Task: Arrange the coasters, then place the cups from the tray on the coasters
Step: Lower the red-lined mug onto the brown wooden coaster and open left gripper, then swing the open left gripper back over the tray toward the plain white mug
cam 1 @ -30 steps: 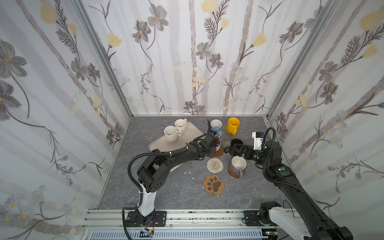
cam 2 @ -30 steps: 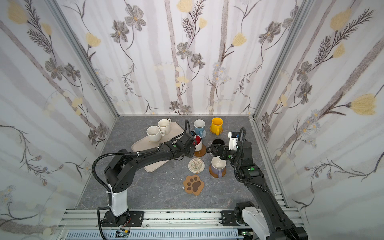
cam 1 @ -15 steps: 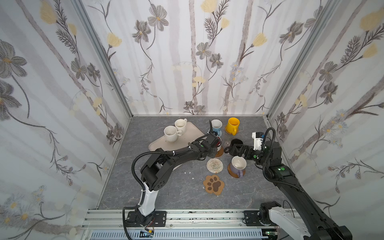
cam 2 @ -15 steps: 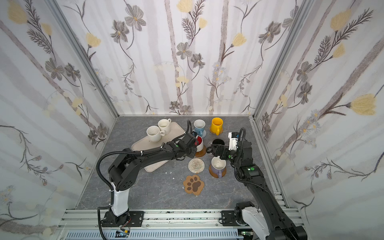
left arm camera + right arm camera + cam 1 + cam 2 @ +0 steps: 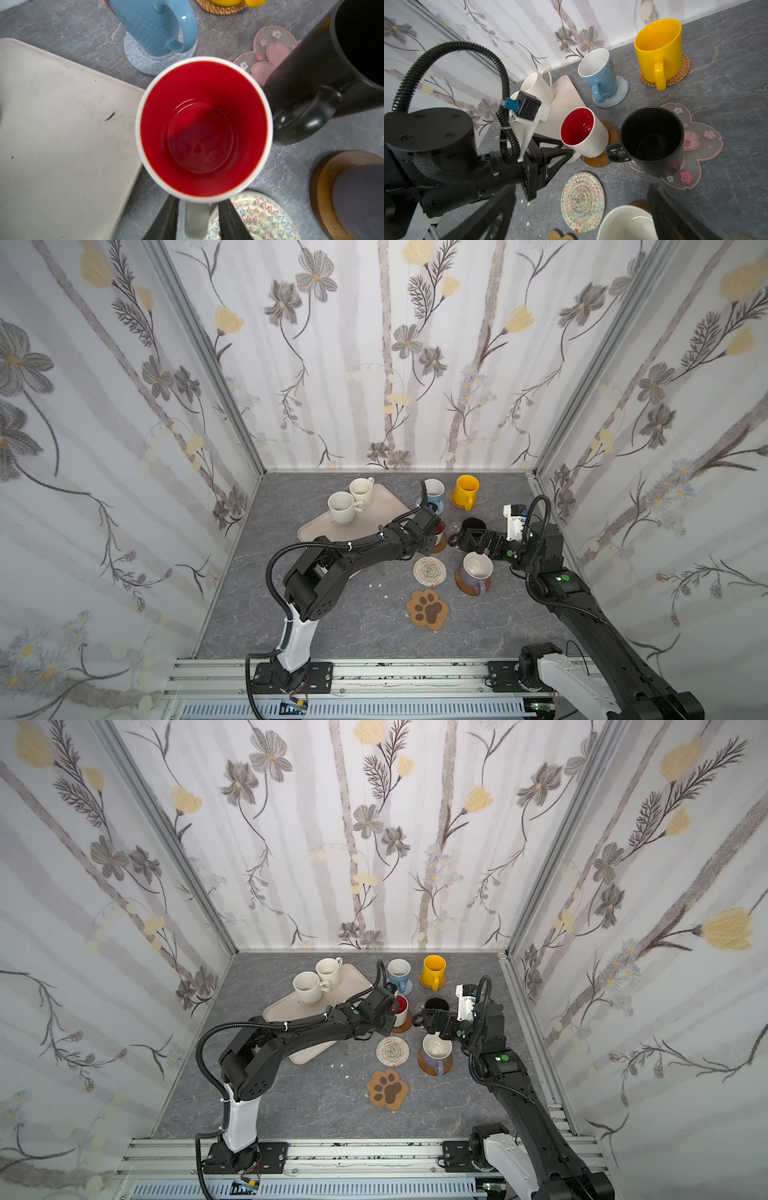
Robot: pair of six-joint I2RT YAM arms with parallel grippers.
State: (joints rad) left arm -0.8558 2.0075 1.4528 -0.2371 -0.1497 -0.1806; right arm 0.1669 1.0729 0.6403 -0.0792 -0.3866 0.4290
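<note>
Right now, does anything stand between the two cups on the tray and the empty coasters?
Only the left arm: it lies across the tray, between the two cream cups and the spiral coaster and paw-print coaster. No mug stands in that gap.

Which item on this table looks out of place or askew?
The black mug sits off-centre on the pink flower coaster, toward one edge. White crumbs litter the table beside the tray.
</note>
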